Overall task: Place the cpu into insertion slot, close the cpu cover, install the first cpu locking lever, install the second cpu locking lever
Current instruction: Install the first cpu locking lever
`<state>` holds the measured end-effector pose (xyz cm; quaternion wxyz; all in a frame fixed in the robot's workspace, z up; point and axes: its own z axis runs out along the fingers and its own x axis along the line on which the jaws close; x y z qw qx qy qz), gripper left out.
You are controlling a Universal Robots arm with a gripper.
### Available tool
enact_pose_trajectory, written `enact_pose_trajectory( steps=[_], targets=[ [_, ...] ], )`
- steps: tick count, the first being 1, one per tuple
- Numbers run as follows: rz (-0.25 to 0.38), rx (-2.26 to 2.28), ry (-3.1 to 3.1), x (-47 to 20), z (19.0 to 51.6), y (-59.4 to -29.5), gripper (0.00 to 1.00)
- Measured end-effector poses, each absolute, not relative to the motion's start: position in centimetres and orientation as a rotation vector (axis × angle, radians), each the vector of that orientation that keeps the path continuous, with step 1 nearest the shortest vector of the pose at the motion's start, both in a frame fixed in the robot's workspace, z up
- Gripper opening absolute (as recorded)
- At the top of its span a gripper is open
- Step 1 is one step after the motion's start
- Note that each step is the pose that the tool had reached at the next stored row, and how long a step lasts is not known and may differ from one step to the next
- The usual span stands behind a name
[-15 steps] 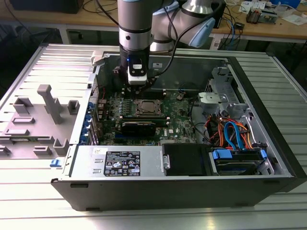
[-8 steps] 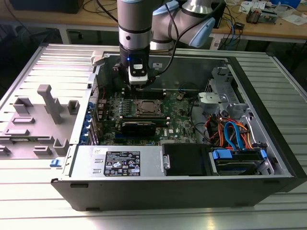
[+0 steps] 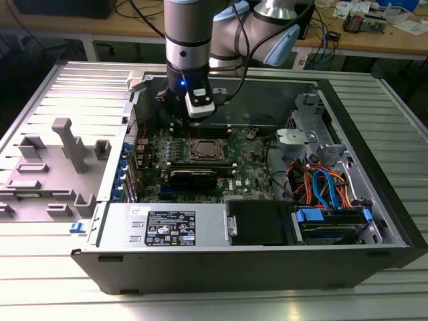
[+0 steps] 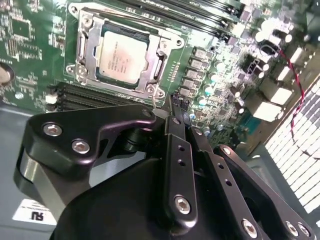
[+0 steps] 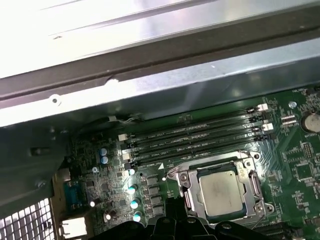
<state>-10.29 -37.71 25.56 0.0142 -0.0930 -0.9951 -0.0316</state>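
The cpu (image 3: 204, 150) lies flat in its socket on the green motherboard, silver top up, and shows in both wrist views (image 4: 122, 56) (image 5: 220, 192). The cpu cover (image 4: 84, 50), a silver frame, lies down around the chip, its edge (image 5: 187, 192) flat against the socket. A thin wire lever (image 5: 205, 165) runs along one side of the frame. My gripper (image 3: 172, 112) hangs above the board just beyond the socket's far-left corner in the exterior view. Its black fingers (image 4: 176, 102) meet at a point with nothing between them, a short way off the socket's corner.
The open computer case (image 3: 374, 221) walls the board in on all sides. Memory slots (image 5: 200, 135) run behind the socket. A long black card (image 3: 194, 177) sits in front of it. Drive bays and orange and blue cables (image 3: 321, 187) crowd the exterior view's right. Grey fixtures (image 3: 67, 144) stand outside the case.
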Motion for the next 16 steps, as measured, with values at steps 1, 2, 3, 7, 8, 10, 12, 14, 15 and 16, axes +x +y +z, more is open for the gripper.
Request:
enact_pose_trajectory(
  steps=[1,2,3,7,8,10,12,14,15,16],
  targets=[
    [-0.100,-0.279,-3.111,-10.3,25.6,-37.7,0.11],
    [-0.104,-0.269,-3.132,-10.3,25.6,-37.7,0.11],
    [-0.105,-0.259,-3.138,-10.3,25.5,-37.7,0.11],
    [-0.107,-0.130,-3.144,-10.3,25.4,-37.7,0.11],
    [-0.106,-0.097,-3.144,-10.3,25.4,-37.7,0.11],
    [-0.107,-0.066,-3.144,-10.4,25.4,-37.7,0.11],
    [-0.107,-0.047,-3.144,-10.5,25.4,-37.7,0.11],
    [-0.107,-0.034,-3.144,-10.9,25.4,-37.7,0.11],
    [-0.107,-0.028,-3.144,-11.2,25.4,-37.7,0.11],
    [-0.107,-0.023,-3.144,-11.4,25.4,-37.7,0.11]
  ],
)
